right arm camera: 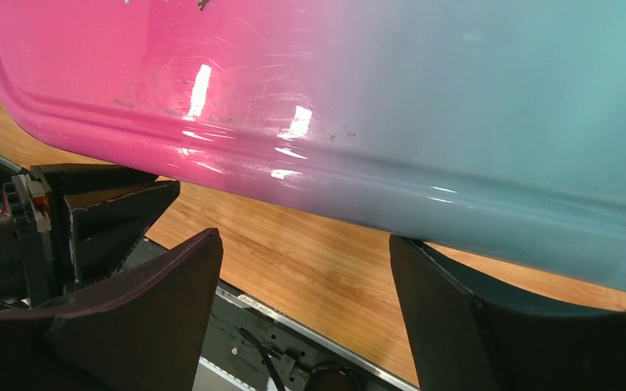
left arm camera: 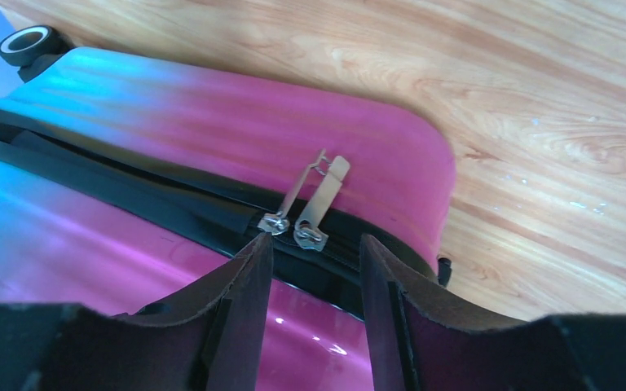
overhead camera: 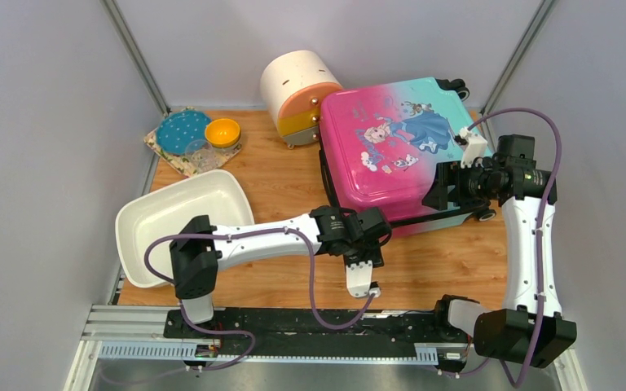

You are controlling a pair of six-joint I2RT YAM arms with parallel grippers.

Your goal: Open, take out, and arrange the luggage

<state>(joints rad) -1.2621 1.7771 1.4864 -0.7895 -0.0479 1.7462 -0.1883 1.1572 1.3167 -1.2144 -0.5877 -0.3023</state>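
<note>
The luggage (overhead camera: 391, 147), a pink-to-teal hard-shell suitcase with a cartoon print, lies flat and zipped shut at the back right of the table. My left gripper (overhead camera: 375, 226) is at its near left corner. In the left wrist view the gripper (left arm camera: 316, 244) is open, and the two metal zipper pulls (left arm camera: 314, 199) lie side by side on the black zip band just beyond its fingertips (left arm camera: 261, 248). My right gripper (overhead camera: 438, 194) is at the suitcase's near right side. In the right wrist view it (right arm camera: 301, 244) is open and empty, with the right finger (right arm camera: 424, 277) against the shell's (right arm camera: 456, 98) lower edge.
A round cream drawer cabinet (overhead camera: 297, 90) stands against the suitcase's far left corner. A white basin (overhead camera: 183, 220) sits at the near left. A patterned mat at the far left holds a teal plate (overhead camera: 181, 130) and an orange bowl (overhead camera: 222, 132). Bare wood lies in front of the suitcase.
</note>
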